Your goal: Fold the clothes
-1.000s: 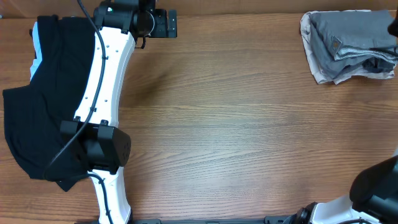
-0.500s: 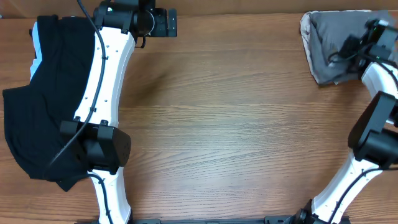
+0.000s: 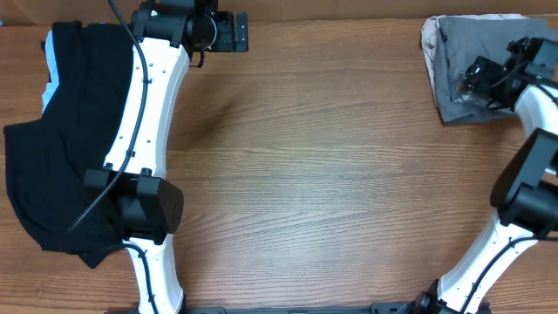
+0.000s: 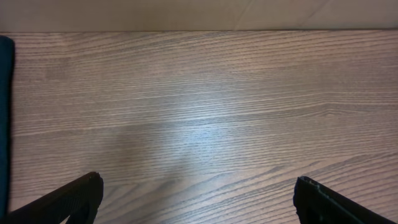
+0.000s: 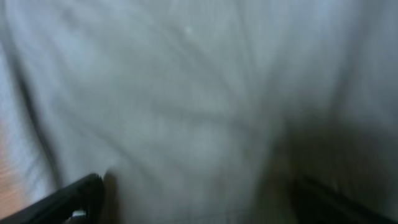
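The clothes, grey shorts (image 3: 453,61), lie folded at the table's far right corner on top of a pale beige piece (image 3: 428,39). My right gripper (image 3: 471,83) hangs low over their front part, its jaws open. In the right wrist view blurred grey cloth (image 5: 186,93) fills the frame, and my right gripper (image 5: 199,205) shows a dark finger at each lower corner with cloth between them. My left gripper (image 3: 237,33) rests at the far left-centre of the table, open over bare wood (image 4: 199,124), far from the shorts.
A black garment with a light-blue stripe (image 3: 52,139) lies along the left side, partly under the left arm (image 3: 144,113); its edge shows in the left wrist view (image 4: 5,124). The brown wood table (image 3: 331,174) spans the middle. The right arm's base (image 3: 523,192) stands at the bottom edge, right of centre.
The right arm came down onto the grey shorts and its jaws opened. The shorts look flatter than a second ago. The left arm has not moved.
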`<state>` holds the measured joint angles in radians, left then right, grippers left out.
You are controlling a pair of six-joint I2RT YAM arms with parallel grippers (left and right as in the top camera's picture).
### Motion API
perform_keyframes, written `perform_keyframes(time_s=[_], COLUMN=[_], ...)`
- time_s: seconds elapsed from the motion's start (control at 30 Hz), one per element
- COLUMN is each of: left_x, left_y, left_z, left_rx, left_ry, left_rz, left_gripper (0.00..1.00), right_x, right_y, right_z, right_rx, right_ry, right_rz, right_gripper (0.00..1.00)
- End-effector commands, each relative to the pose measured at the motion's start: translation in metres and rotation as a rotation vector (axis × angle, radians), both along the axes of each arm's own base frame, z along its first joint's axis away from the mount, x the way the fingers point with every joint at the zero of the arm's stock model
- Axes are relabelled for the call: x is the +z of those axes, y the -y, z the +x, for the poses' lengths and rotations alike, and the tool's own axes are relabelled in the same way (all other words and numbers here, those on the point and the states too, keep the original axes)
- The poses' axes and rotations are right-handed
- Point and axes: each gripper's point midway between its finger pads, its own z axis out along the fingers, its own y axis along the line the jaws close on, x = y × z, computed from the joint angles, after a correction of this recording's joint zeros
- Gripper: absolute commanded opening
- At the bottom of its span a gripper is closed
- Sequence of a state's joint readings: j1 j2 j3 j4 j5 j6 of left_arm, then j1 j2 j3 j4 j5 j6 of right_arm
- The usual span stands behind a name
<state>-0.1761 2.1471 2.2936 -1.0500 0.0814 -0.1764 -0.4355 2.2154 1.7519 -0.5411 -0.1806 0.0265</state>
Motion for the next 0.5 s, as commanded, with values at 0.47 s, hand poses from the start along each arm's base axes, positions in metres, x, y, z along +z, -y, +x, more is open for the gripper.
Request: perform_keyframes(time_s=[0.47], left_x=[-0.001], left_y=[-0.002], left_z=[0.003], left_rx=[-0.01], left_ry=[0.006], left_rz=[0.014], left_gripper=[1.0], right_x=[0.396], right_y=[-0.122], right_z=[-0.181], right_rx=[0.159], right_ry=[0.474], right_rz=[-0.059], right_gripper=[1.0])
